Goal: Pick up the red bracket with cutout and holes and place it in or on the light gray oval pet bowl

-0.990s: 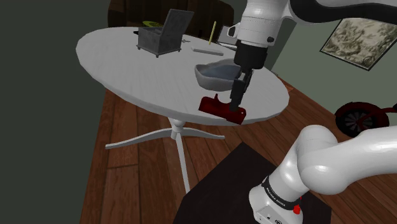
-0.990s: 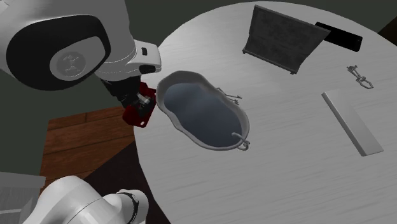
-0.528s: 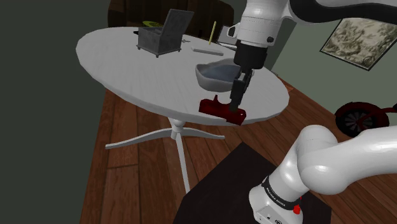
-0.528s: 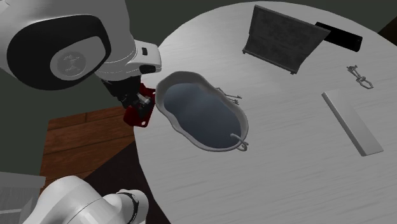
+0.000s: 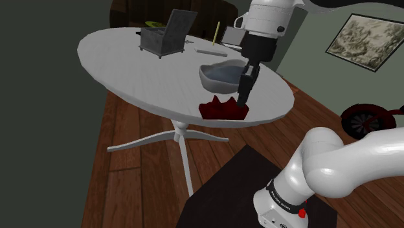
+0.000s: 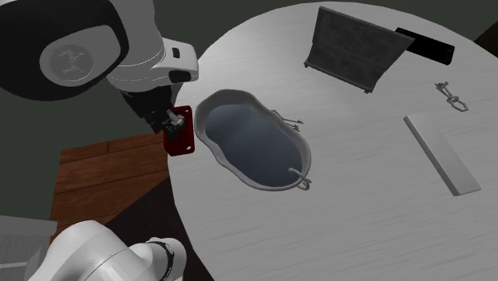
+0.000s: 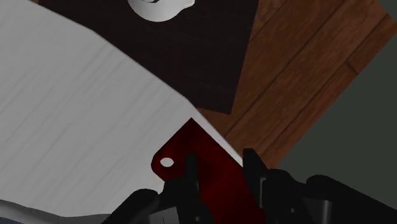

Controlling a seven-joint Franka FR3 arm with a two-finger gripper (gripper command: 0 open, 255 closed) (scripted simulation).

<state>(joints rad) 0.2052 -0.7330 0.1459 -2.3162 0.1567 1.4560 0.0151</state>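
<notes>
Currently the gripper (image 5: pixel 243 97) is open just above the red bracket (image 5: pixel 223 110), not holding the plate. The bracket rests at the table (image 5: pixel 116 48) edge, just beside the gray oval bowl (image 5: pixel 210 81), not yet in it. Risks, my read: an off-centre pinch could let the plate pivot or slip between the fingers. It sits at the edge, so a slip likely drops it on the wood floor (image 5: pixel 142 175). Carried low, its bottom corner could clip the rim and shove the bowl. Bowl is empty, dark inside. Dark box (image 5: pixel 158 42) with raised lid at the table's far side: contents not visible.
</notes>
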